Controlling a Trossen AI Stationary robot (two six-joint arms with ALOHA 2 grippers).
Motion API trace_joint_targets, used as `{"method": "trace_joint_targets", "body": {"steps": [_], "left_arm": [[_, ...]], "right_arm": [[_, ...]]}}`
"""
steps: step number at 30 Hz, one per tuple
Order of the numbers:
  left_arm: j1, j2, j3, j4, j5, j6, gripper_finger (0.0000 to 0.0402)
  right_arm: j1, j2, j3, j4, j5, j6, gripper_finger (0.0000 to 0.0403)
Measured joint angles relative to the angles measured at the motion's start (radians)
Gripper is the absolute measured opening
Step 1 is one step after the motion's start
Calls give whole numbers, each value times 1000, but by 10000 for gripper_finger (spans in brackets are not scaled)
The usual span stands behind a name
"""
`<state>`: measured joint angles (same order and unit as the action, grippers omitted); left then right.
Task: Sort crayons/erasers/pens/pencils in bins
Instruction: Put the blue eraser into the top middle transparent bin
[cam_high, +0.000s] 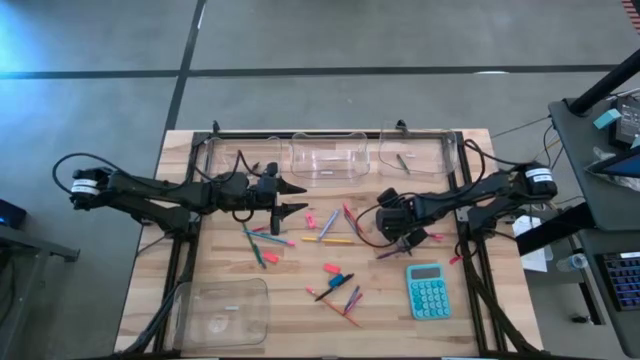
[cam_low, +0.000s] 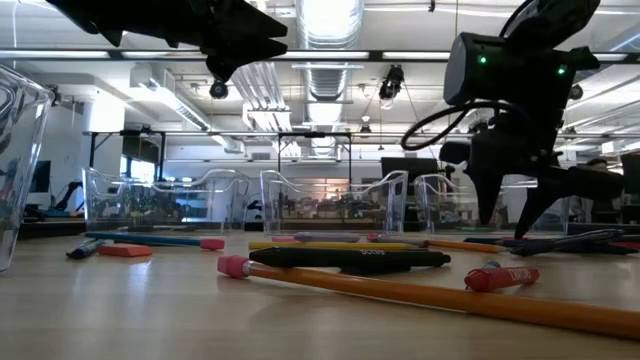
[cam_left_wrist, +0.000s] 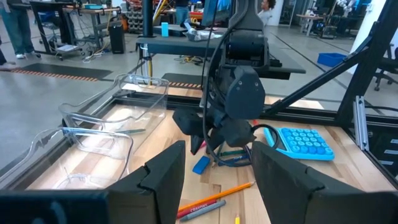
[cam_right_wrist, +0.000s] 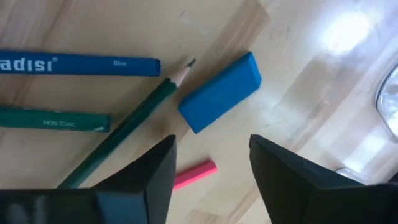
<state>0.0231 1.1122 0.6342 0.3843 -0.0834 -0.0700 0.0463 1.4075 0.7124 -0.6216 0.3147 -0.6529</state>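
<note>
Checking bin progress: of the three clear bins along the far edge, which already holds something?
The right-hand bin of the far row: one dark stick lies inside. The middle bin looks bare; the left bin's contents are unclear.

Three clear bins (cam_high: 328, 155) in a row, one bin (cam_high: 222, 312) apart, nearer the calculator's (cam_high: 428, 290) side. Pencils (cam_high: 327, 240), pens (cam_high: 333, 288), crayons (cam_high: 349, 217), pink erasers (cam_high: 331, 268) lie flat, scattered between. Blue eraser (cam_right_wrist: 220, 92) lies flat beside a green pencil's (cam_right_wrist: 121, 134) tip.

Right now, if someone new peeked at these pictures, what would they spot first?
Probably the colourful scatter of pencils and crayons in the middle of the wooden table, with a teal calculator near its front right. The right gripper hangs open just above a blue eraser, while the left gripper waits open on the left.
</note>
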Motion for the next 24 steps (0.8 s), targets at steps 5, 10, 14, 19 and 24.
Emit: {"method": "trace_joint_targets", "body": {"steps": [5, 10, 14, 19, 24], "left_arm": [[0, 0, 0, 0, 0, 0, 170], [0, 0, 0, 0, 0, -1, 170], [0, 0, 0, 0, 0, -1, 170], [0, 0, 0, 0, 0, -1, 170], [0, 0, 0, 0, 0, -1, 170]], "right_arm": [[4, 32, 2, 22, 8, -63, 203], [8, 39, 3, 30, 23, -119, 203], [11, 39, 3, 51, 30, -155, 203], [10, 40, 2, 83, 34, -192, 203], [10, 44, 2, 88, 34, -197, 203]]}}
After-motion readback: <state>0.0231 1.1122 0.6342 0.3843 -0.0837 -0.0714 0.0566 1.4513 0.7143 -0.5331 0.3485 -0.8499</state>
